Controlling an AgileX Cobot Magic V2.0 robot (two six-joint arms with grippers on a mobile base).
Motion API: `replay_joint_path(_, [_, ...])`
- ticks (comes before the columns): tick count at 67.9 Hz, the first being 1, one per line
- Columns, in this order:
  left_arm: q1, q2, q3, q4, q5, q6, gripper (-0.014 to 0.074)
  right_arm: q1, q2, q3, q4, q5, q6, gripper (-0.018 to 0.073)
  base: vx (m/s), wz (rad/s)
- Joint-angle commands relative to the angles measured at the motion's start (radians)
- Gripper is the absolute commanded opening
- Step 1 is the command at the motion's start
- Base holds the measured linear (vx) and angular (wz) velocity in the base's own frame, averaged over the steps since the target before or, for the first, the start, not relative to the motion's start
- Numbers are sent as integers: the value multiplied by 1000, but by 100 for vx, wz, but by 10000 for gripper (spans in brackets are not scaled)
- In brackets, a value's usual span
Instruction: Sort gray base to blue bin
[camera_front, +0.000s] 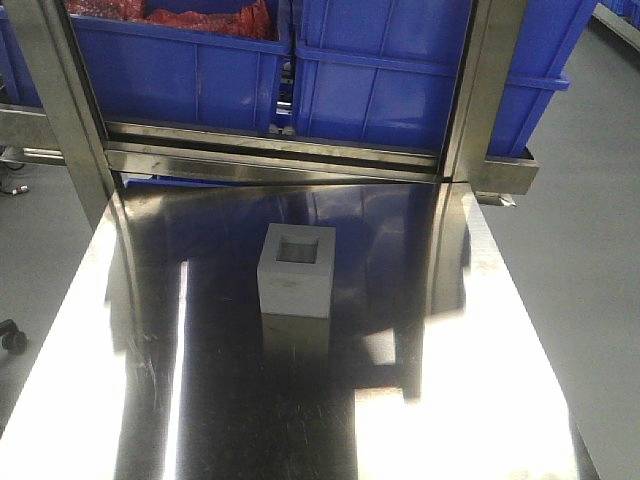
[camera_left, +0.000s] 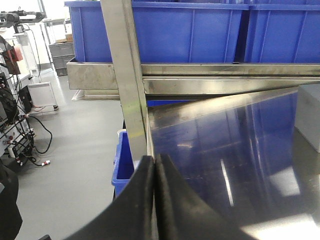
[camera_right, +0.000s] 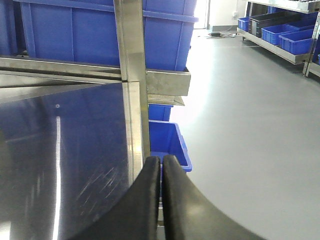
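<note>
The job is only at its start, I think: the base is not picked up yet.

Closest in, the left gripper (camera_left: 154, 161) is shut tight. Its two black pads press together with nothing between them. The right gripper (camera_right: 161, 160) is closed too, with just a thin line between its pads, and it holds nothing. Neither one touches anything. The left one hangs by the left edge of the shiny table (camera_front: 480, 400) and the right one by the right edge.

Further on, the base (camera_front: 297, 270) stands alone near the middle of the table, window side up. It is well apart from both grippers.

Low on the floor, just beside the right edge of the table, sits a bin (camera_right: 170, 142), open at the top. I guess this is the one to drop the base into, but I can't be sure. A left bin (camera_left: 125, 165) sits low on the other side.

Far at the back, on a shelf (camera_front: 270, 150), are the back bins (camera_front: 400, 80), and one holds red stuff (camera_front: 200, 20).

Next, one arm needs to open its jaws wider than the block and go over it. Then it should come down with a pad on each flat side and squeeze before it lifts. The sides look smooth, so a weak grip could let it slip
</note>
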Motion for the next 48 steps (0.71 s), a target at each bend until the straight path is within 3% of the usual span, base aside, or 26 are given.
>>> replay_joint_path(1, [1,-11,-20,-2,-81,-9,-6,-5,18,2,-8,-74,-12,-5,0,0])
replay_joint_path(48, [1,-11,-20,-2,-81,-9,-6,-5,18,2,-8,-74,-12,-5,0,0])
